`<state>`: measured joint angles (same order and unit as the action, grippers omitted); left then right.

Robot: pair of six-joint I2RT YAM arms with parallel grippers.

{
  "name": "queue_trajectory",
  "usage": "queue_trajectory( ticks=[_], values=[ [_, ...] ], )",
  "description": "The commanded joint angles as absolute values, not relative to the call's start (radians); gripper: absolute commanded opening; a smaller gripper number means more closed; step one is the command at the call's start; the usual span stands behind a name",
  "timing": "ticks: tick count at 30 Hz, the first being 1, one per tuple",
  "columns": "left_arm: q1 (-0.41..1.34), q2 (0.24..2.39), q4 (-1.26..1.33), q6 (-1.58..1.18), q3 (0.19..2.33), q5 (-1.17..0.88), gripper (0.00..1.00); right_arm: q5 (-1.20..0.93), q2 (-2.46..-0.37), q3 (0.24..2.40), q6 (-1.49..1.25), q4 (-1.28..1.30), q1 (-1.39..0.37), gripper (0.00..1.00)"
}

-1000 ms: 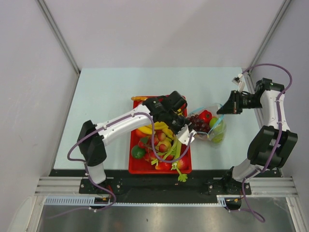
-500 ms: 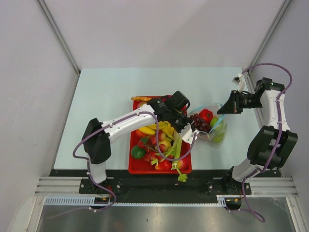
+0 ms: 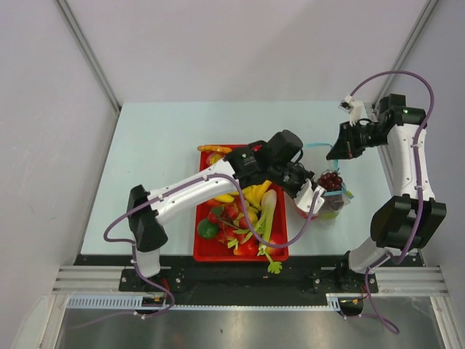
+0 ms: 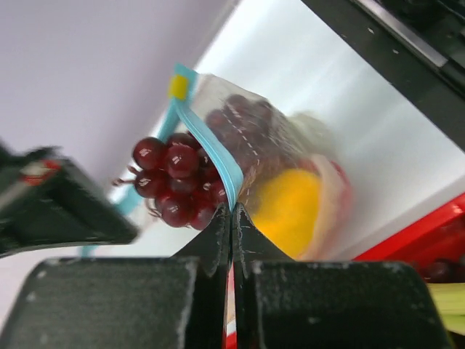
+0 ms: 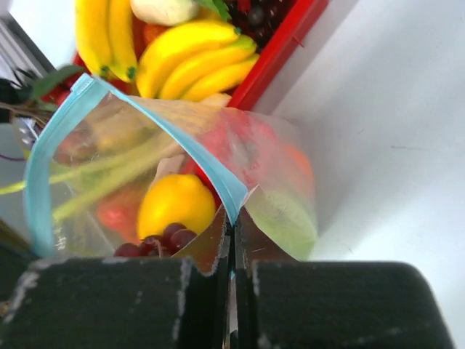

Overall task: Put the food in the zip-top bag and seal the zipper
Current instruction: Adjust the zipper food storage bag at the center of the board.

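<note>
The clear zip-top bag [image 3: 333, 200] hangs between both grippers, just right of the red tray. My left gripper [image 3: 314, 198] is shut on the near-left side of its mouth, its jaws pinching the blue-teal zipper [image 4: 212, 150]. My right gripper [image 3: 336, 151] is shut on the far side of the zipper [image 5: 218, 178]. A purple grape bunch [image 3: 331, 179] sits at the open mouth, partly out of it in the left wrist view [image 4: 173, 182]. Inside are a yellow lemon [image 5: 176, 203], a green fruit [image 5: 285, 222] and red fruit [image 5: 251, 149].
The red tray [image 3: 197, 243] still holds bananas [image 3: 256, 193], a celery stalk [image 3: 267, 215], a green lime [image 3: 208, 230] and several other toy fruits. The left arm reaches across the tray. Bare table lies to the left and far side.
The bag has been shifted right and tilted. My left gripper moved right with its edge, and my right gripper rose and pulled toward the far side.
</note>
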<state>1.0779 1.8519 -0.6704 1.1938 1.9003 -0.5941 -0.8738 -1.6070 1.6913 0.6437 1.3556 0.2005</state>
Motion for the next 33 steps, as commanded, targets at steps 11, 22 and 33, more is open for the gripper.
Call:
queue_trajectory(
  ticks=[11, 22, 33],
  values=[
    [1.078, 1.821, -0.476, 0.773, 1.787, -0.603, 0.00, -0.739, -1.529, 1.660, 0.660, 1.283, 0.085, 0.00],
    [1.068, 1.876, -0.512, 0.637, 1.829, -0.586, 0.13, -0.793, -1.582, 1.606, 0.574, 1.189, 0.072, 0.00],
    [1.009, 1.856, -0.370, 0.333, 1.877, -0.500, 0.55, -0.793, -1.612, 1.578, 0.491, 1.114, 0.074, 0.00]
  ],
)
